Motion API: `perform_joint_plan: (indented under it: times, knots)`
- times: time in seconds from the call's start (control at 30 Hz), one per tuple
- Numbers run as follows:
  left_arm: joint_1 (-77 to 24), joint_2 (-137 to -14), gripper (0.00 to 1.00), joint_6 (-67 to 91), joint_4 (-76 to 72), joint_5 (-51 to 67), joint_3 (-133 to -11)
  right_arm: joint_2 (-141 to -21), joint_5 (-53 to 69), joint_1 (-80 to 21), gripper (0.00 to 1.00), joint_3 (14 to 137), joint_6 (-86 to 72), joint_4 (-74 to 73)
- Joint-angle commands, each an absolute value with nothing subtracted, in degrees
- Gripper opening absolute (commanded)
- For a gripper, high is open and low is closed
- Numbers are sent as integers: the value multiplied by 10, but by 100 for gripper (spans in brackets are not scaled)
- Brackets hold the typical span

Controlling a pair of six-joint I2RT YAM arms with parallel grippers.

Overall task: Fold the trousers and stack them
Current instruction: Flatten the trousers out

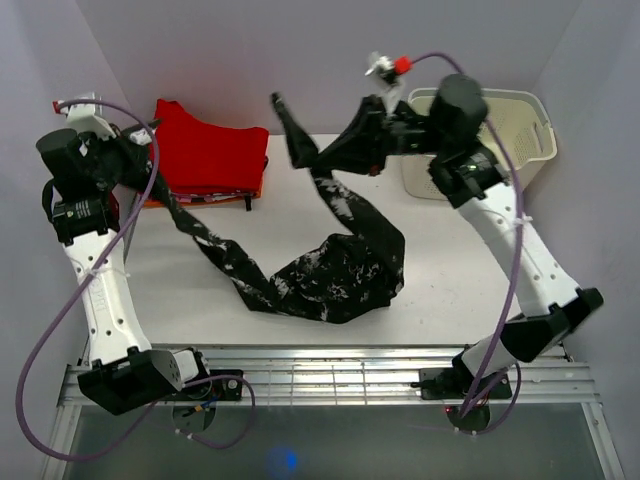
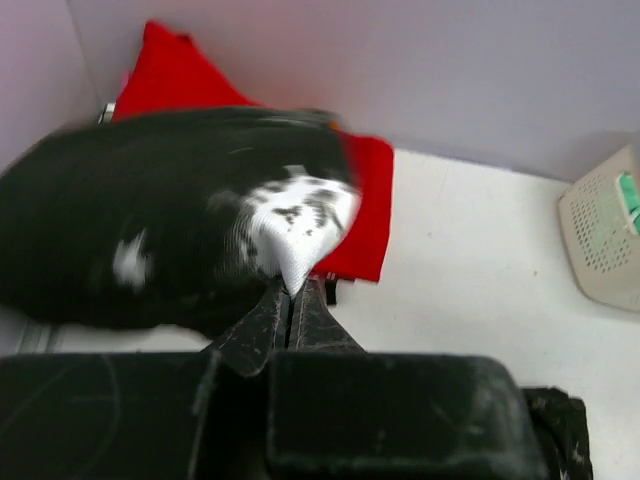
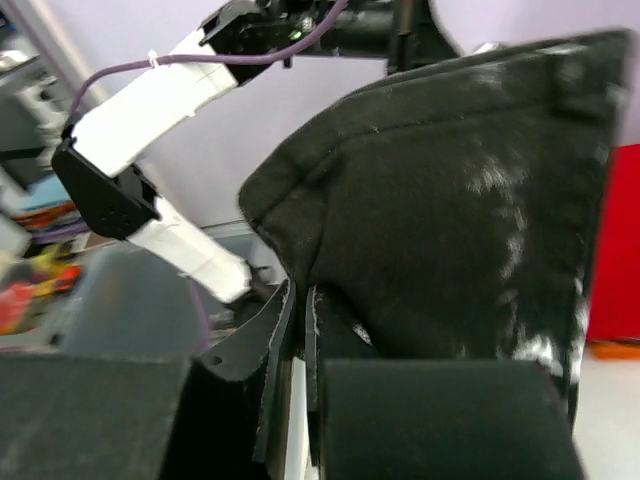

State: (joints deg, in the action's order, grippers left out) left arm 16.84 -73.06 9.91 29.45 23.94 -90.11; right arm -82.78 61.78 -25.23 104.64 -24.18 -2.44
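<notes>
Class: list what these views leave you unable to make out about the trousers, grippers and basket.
- Top view: where the left gripper pinches the trousers; its own wrist hides the jaws.
- Left wrist view: gripped cloth blurred; cuff or waistband unclear.
- Right wrist view: trousers fill the frame beyond the right gripper, hiding the table.
- Basket: partly behind the right arm from above; cut off at the left wrist view's edge.

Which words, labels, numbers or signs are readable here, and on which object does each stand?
None is readable.
The trousers, the red garment and the white basket show no writing.
The coloured clutter in the right wrist view is too blurred to read.
</notes>
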Motion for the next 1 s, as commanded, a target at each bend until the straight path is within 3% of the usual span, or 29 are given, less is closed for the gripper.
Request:
perform_joint_plan:
  times: [0.0, 0.07, 0.33, 0.47, 0.57, 0.63, 0.67, 0.77, 0.87, 0.9, 0.97]
  knots:
    - [220, -681, 0, 71, 366, 283, -838, -897, 496, -359, 8, 1082, -178, -111]
    - [265, -670, 0, 62, 387, 316, -803, -940, 465, -453, 8, 1116, -176, -105]
    - [327, -661, 0, 5, 431, 356, -734, -1141, 390, -625, 8, 1226, -245, 6]
    - [392, -660, 0, -14, 440, 439, -726, -1241, 317, -657, 8, 1309, -269, 49]
    - [430, -677, 0, -19, 459, 496, -722, -1284, 264, -659, 8, 1299, -291, 117]
    - [447, -693, 3, -21, 468, 513, -720, -1297, 260, -658, 19, 1309, -286, 122]
    - [454, -708, 13, -20, 473, 518, -719, -1291, 264, -657, 41, 1300, -277, 119]
    - [464, -728, 29, -27, 472, 533, -723, -1251, 284, -639, 77, 1254, -228, 97]
    - [464, -736, 66, -44, 470, 575, -737, -1153, 318, -596, 96, 1188, -179, 41]
    - [463, -740, 90, -48, 470, 584, -743, -1130, 326, -580, 98, 1173, -168, 23]
    - [455, -746, 95, -69, 473, 589, -759, -1068, 351, -528, 95, 1132, -135, -51]
